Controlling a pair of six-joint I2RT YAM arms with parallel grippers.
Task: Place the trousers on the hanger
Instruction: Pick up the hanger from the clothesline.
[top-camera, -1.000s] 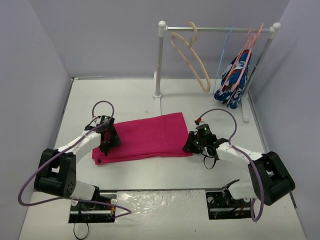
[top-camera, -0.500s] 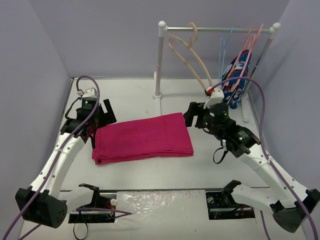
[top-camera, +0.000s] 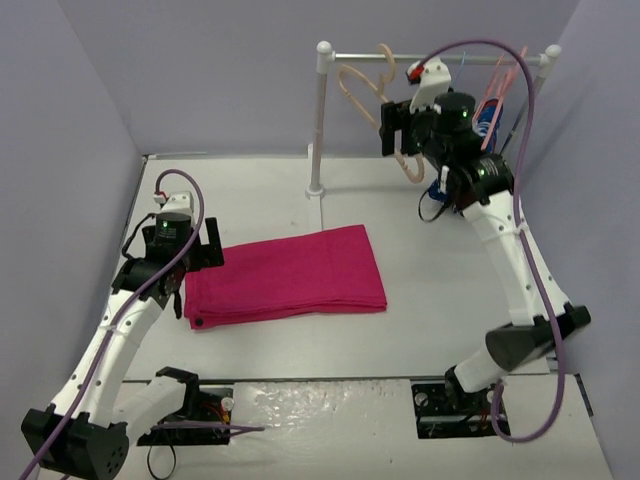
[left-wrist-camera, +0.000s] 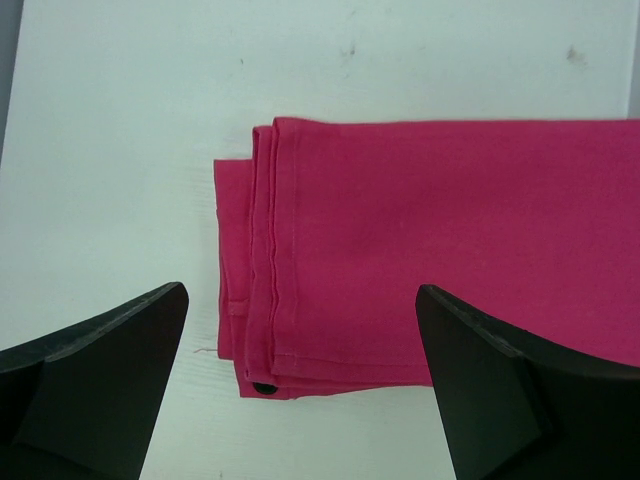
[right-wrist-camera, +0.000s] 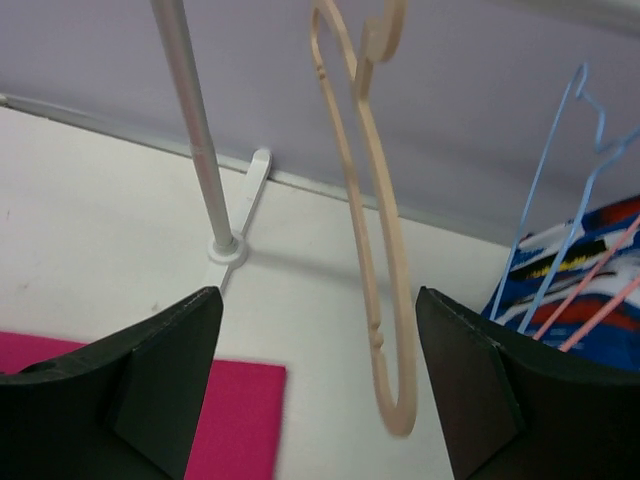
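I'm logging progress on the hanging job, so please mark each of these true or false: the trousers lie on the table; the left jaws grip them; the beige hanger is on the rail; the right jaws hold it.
1. The folded magenta-pink cloth trousers lie flat on the white table. True.
2. The left jaws are clamped on the trousers. False: they stand open above the folded end of the cloth and hold nothing.
3. The thick pale beige wooden hanger hangs by its hook from the metal rail. True.
4. The right jaws hold the beige hanger. False: they stand open, and the hanger hangs free in front of them.
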